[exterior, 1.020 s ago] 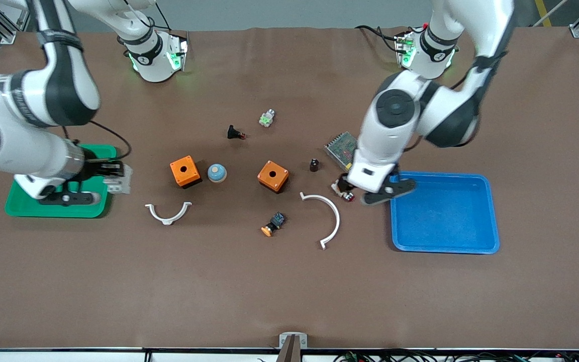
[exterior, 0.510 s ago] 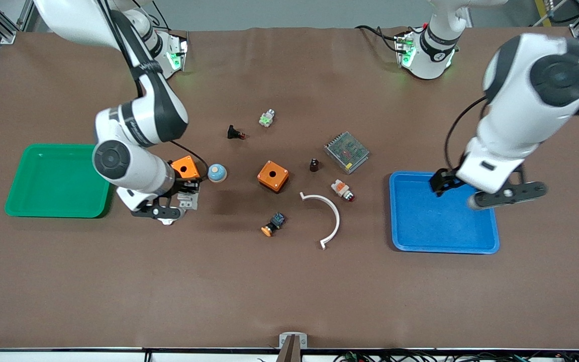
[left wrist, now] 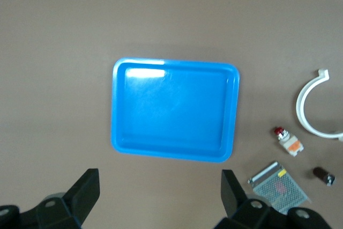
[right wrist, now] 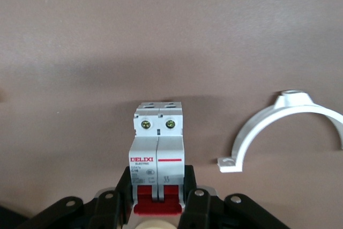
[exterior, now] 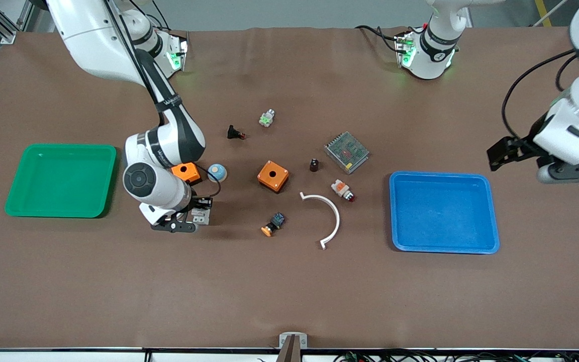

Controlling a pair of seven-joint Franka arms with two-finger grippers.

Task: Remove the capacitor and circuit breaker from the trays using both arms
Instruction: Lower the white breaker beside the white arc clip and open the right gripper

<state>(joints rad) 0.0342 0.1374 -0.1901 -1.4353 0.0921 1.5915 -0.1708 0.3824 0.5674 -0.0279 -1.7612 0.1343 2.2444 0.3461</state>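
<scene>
From my station, the green tray [exterior: 61, 181] sits toward the right arm's end of the table. My right gripper [exterior: 200, 213] has its fingers pinched on the breaker [right wrist: 157, 151], low over bare tabletop beside a white curved clamp [right wrist: 278, 130], near an orange box [exterior: 186, 172]. At mid-table the capacitor [exterior: 313, 165] stands on the mat by the mesh-topped module [exterior: 347, 152]. The blue tray [exterior: 444, 211] follows. My left gripper [left wrist: 161, 199] hangs spread wide high over the tabletop at the left arm's end.
</scene>
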